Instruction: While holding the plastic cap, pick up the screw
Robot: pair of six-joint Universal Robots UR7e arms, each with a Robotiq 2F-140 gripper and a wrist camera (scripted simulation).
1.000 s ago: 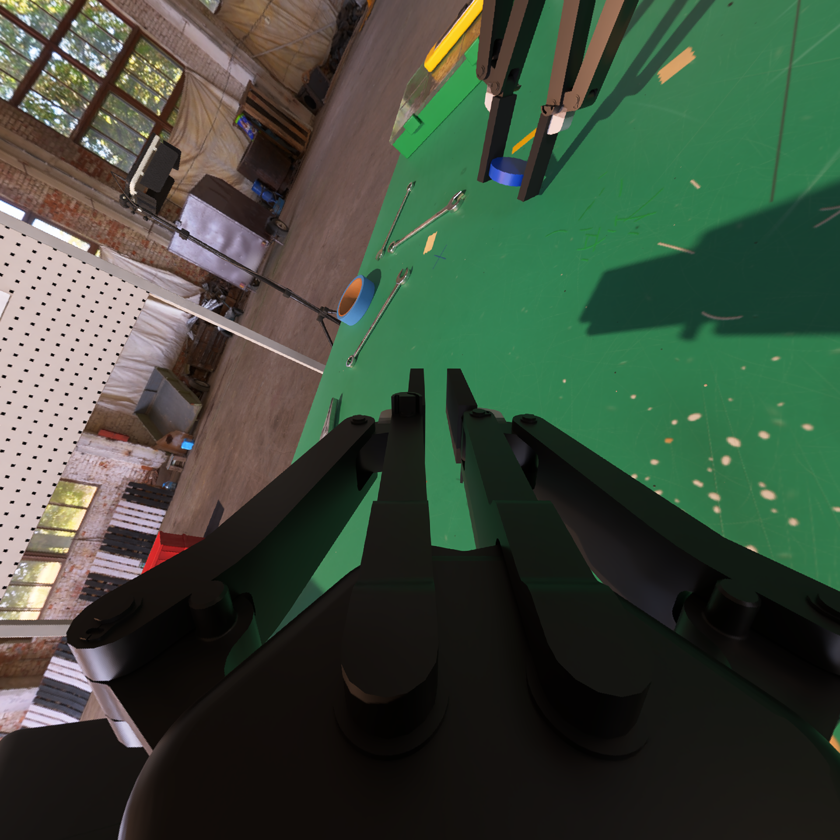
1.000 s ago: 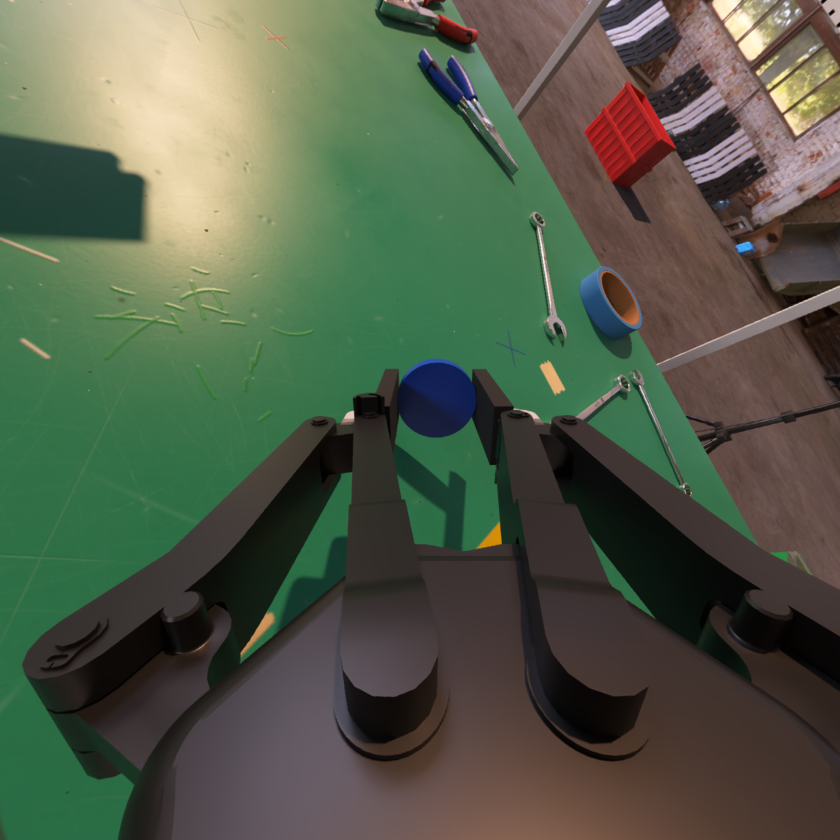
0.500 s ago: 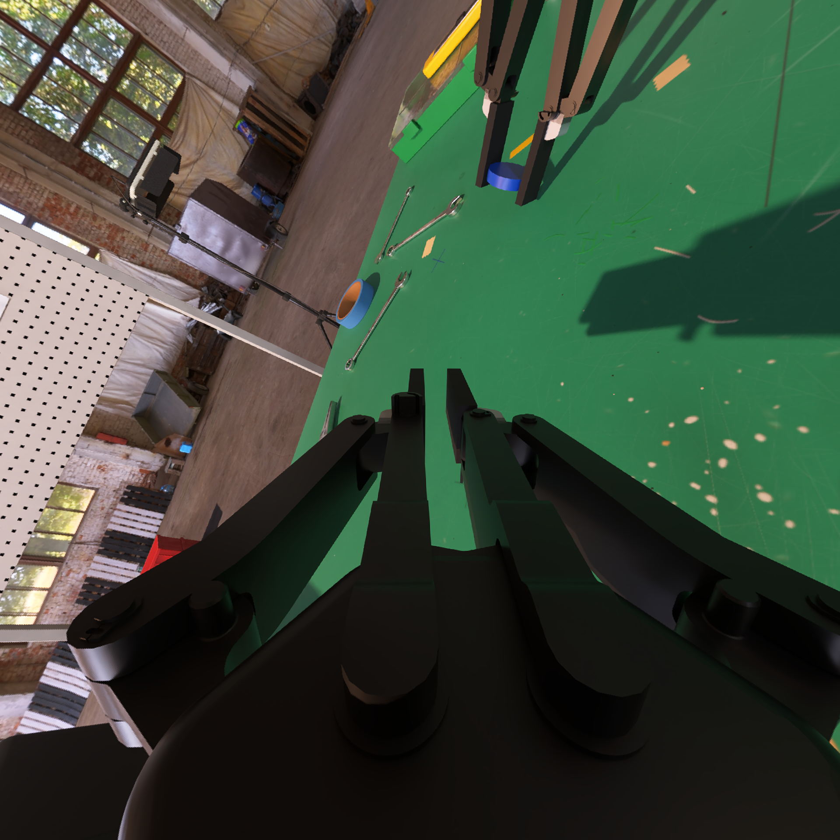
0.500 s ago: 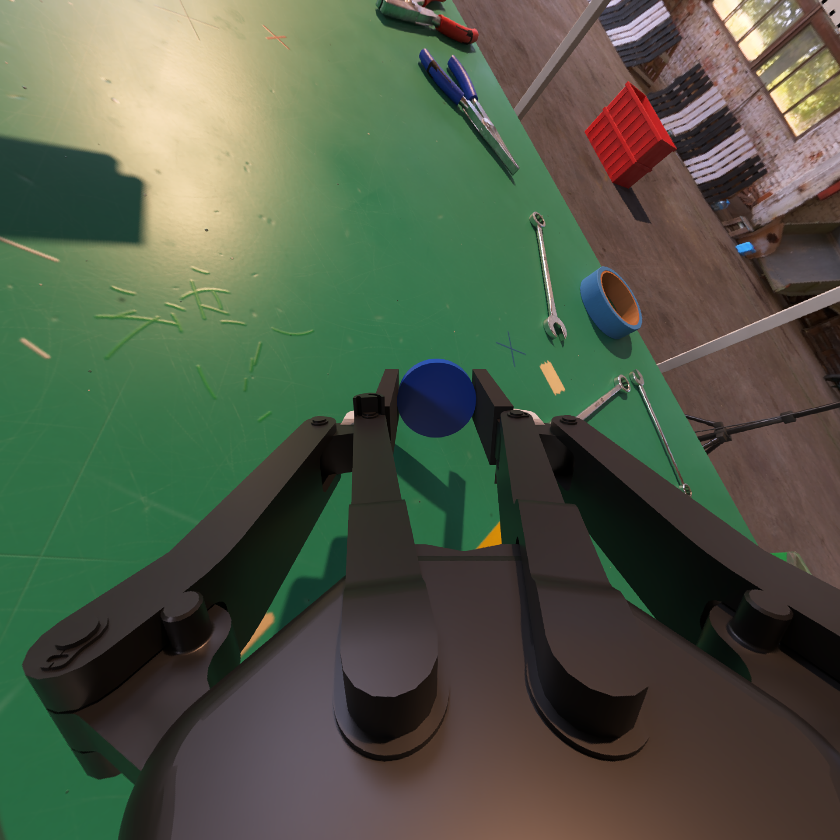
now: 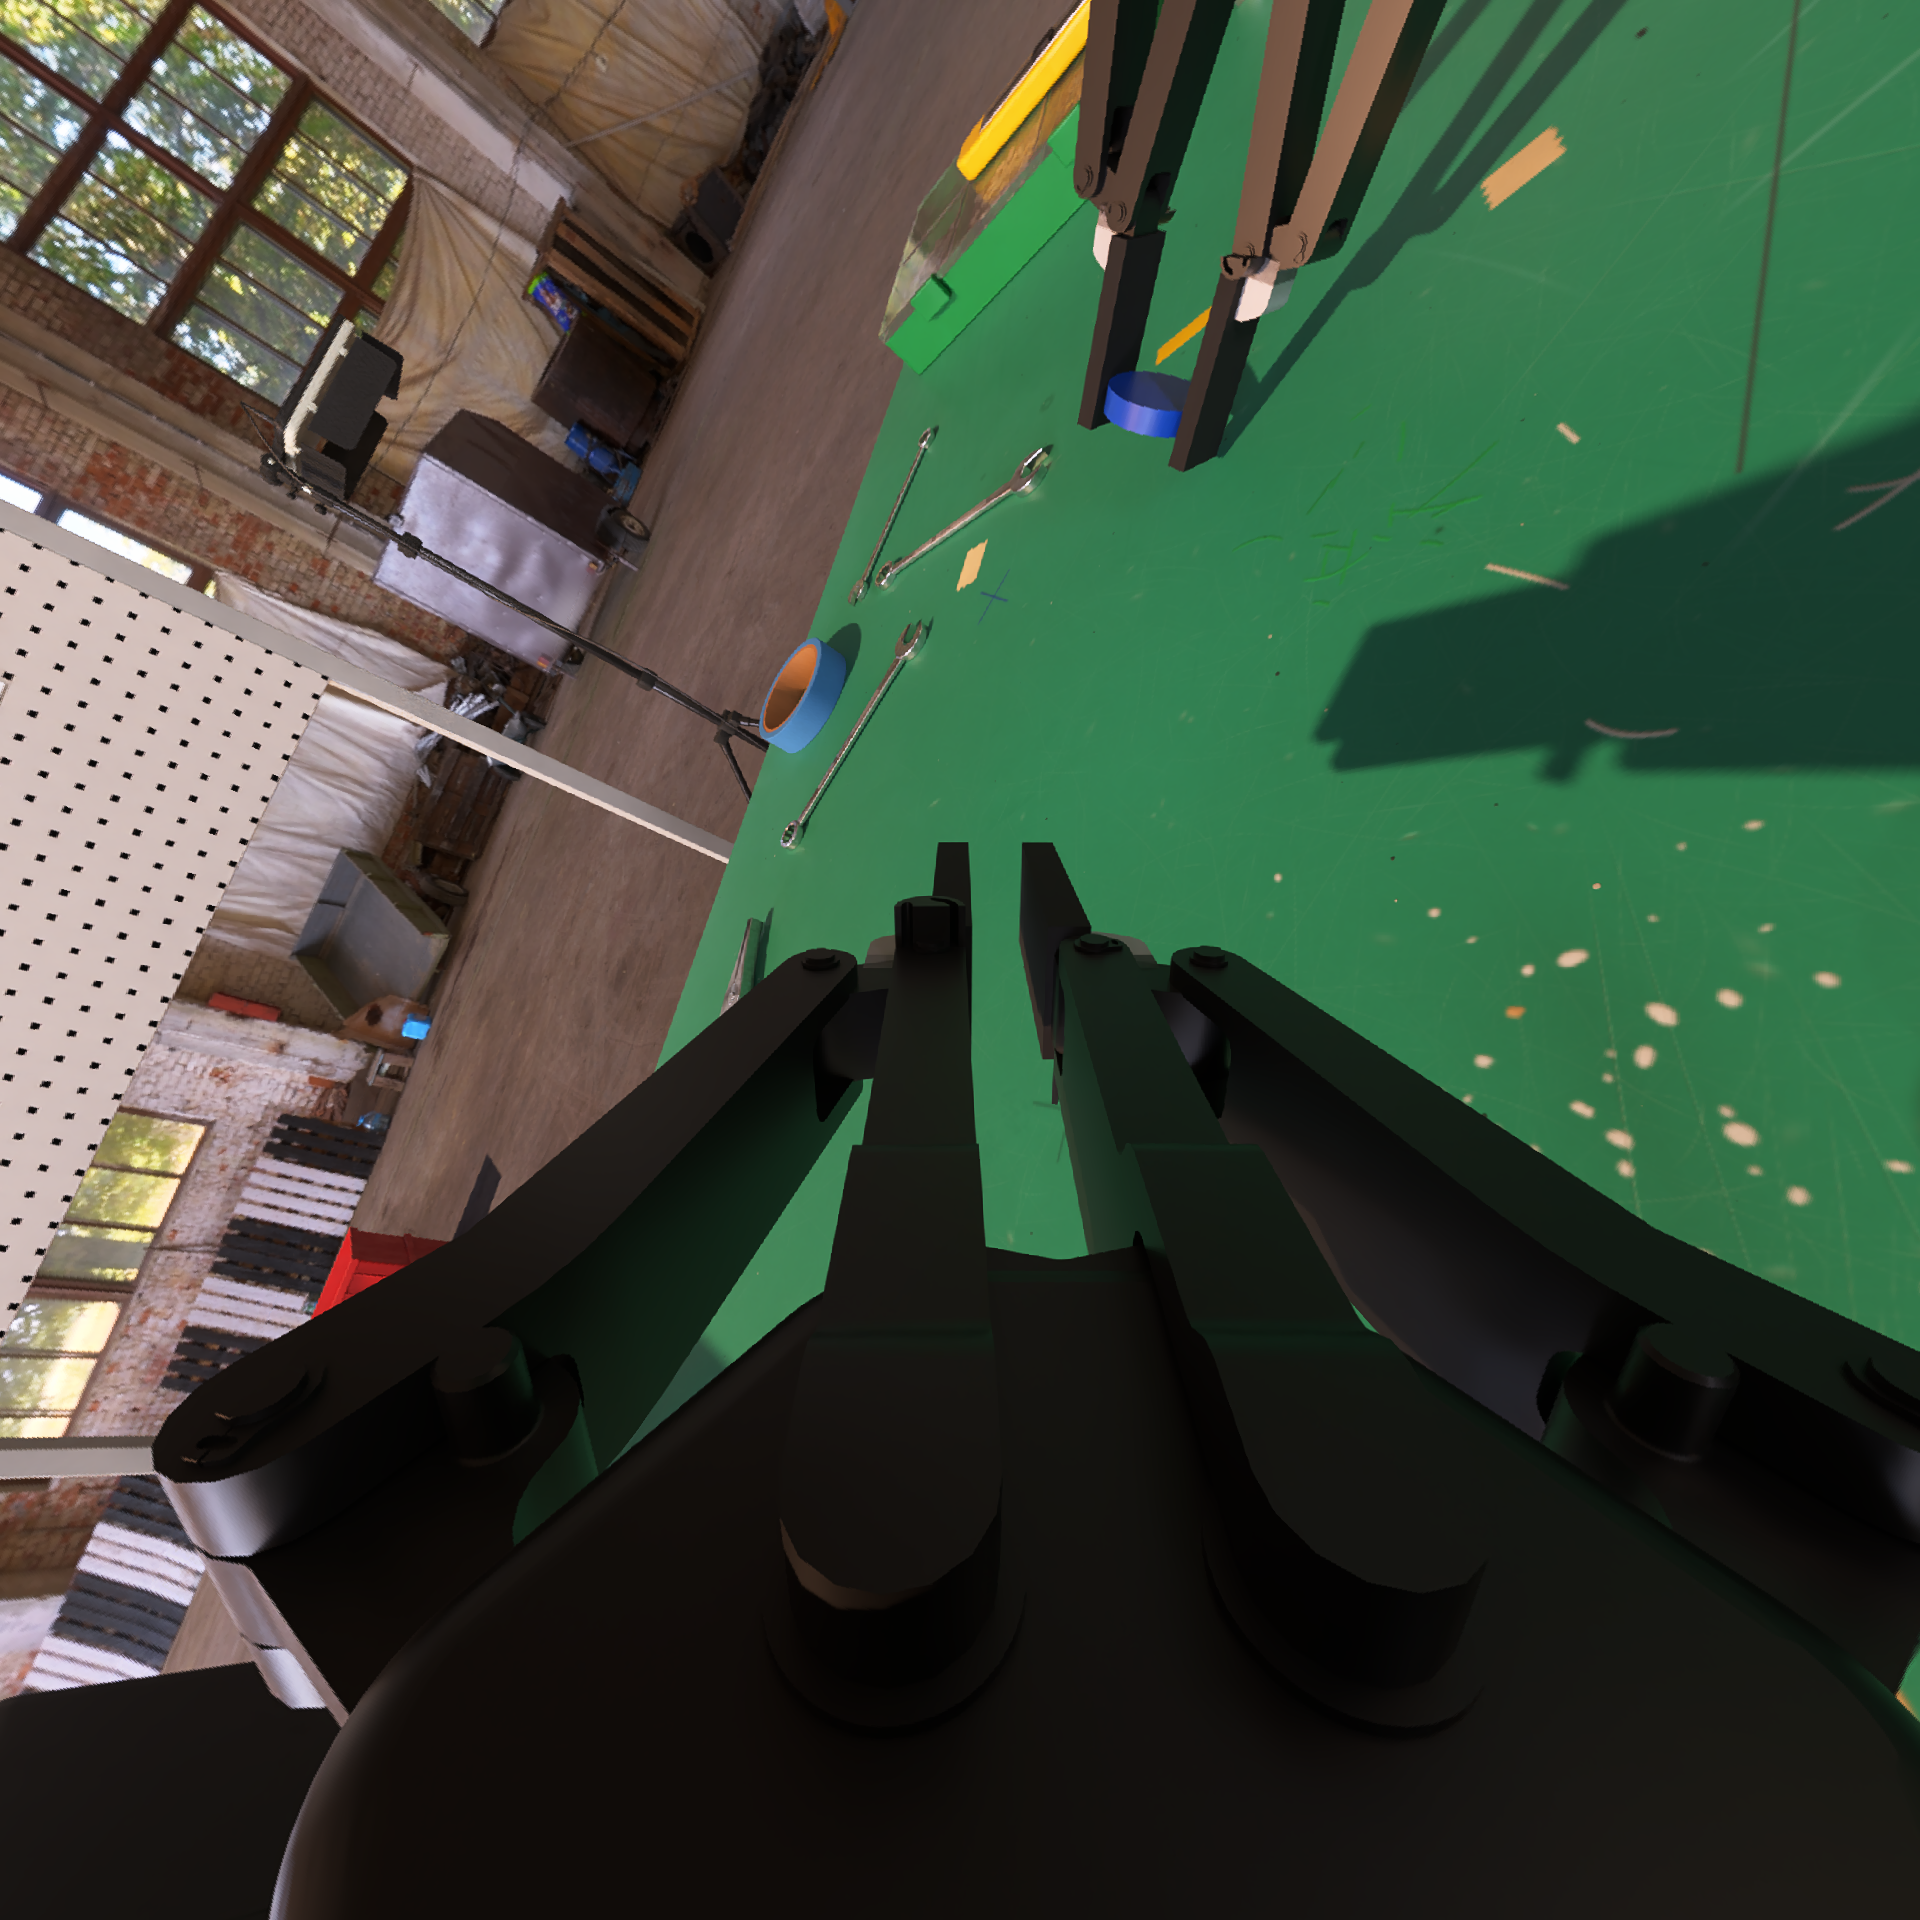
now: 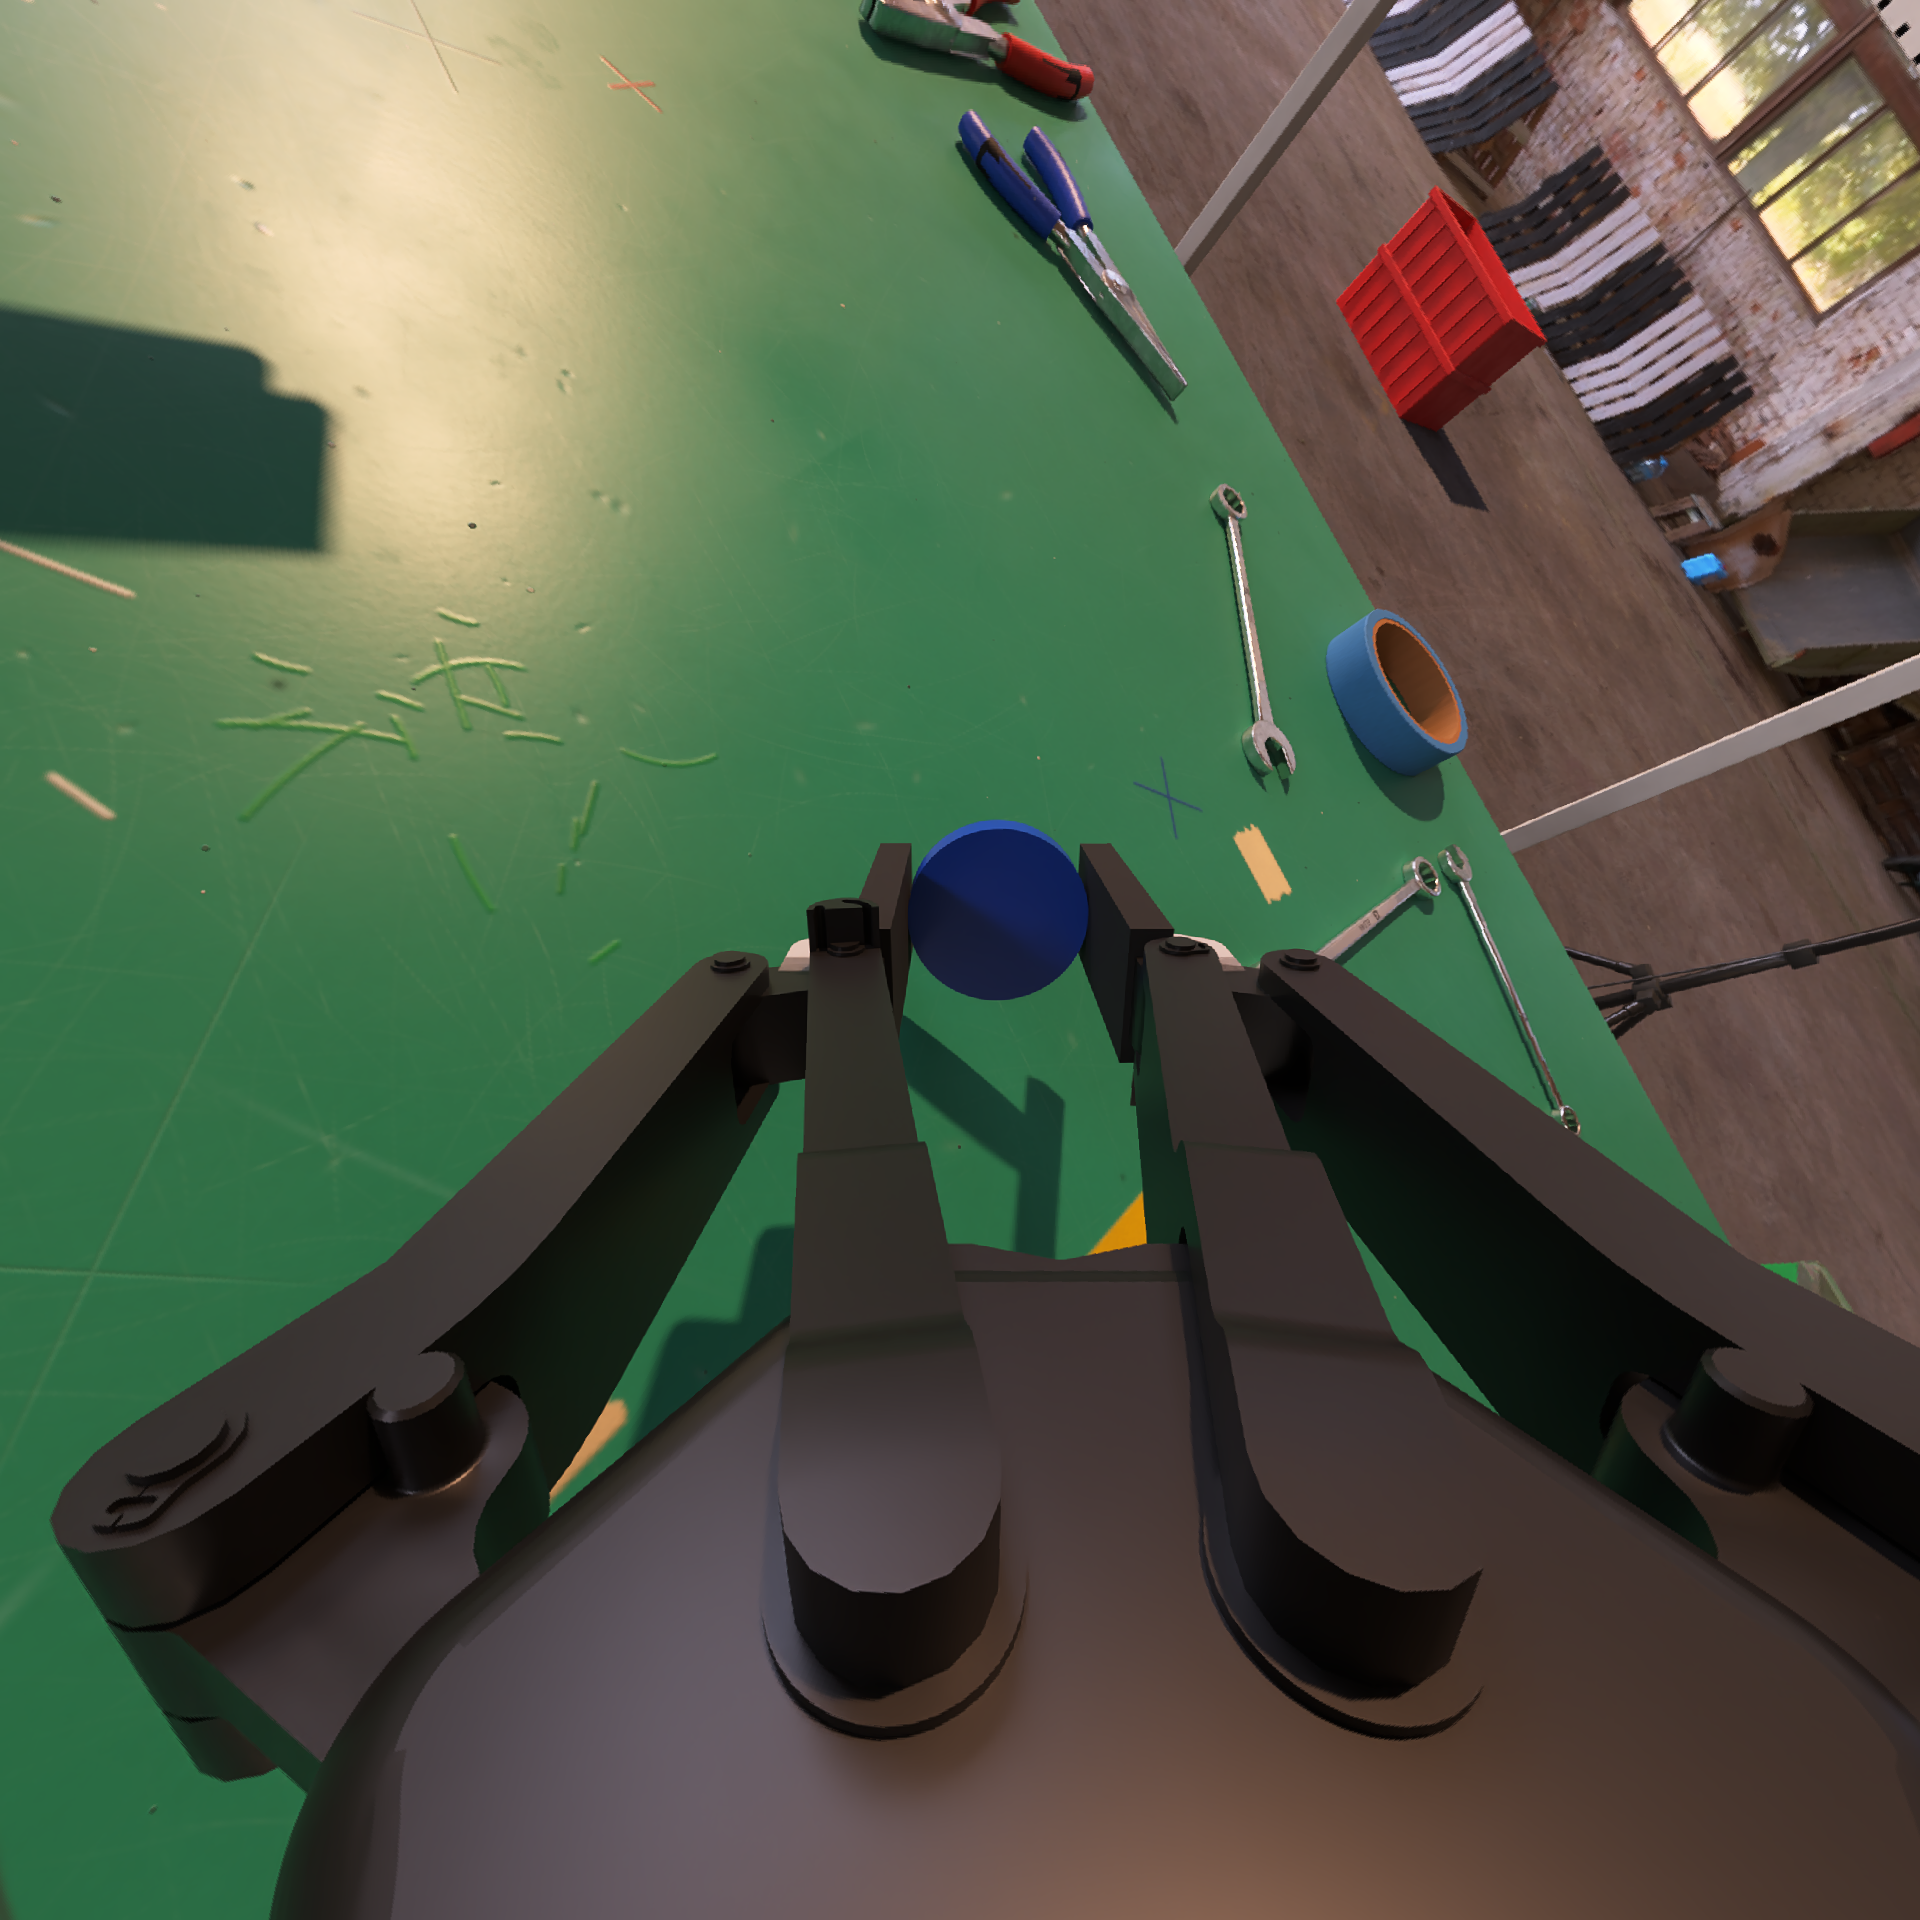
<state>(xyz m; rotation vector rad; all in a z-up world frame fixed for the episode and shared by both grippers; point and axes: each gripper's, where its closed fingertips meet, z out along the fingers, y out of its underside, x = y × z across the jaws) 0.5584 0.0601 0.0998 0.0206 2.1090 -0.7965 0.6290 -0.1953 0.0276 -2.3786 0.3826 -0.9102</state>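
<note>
My right gripper (image 6: 995, 864) is shut on the blue plastic cap (image 6: 997, 909) and holds it just above the green table (image 6: 623, 416). In the left wrist view the cap (image 5: 1143, 403) sits between the right gripper's fingers (image 5: 1195, 416), far ahead. My left gripper (image 5: 995, 868) hangs over the table near its left edge. Its jaws stand a narrow gap apart, as if pinched on something thin. No screw shows between them.
A blue tape roll (image 6: 1397, 691) and a wrench (image 6: 1252, 634) lie by the table edge, two more wrenches (image 6: 1455, 935) nearer. Blue-handled pliers (image 6: 1070, 244) and red-handled pliers (image 6: 977, 47) lie farther off. A green and yellow block (image 5: 997, 239) sits beyond the right gripper.
The left wrist view has shifted slightly, so the right gripper and cap appear a little lower and more to the left. The right wrist view is unchanged.
</note>
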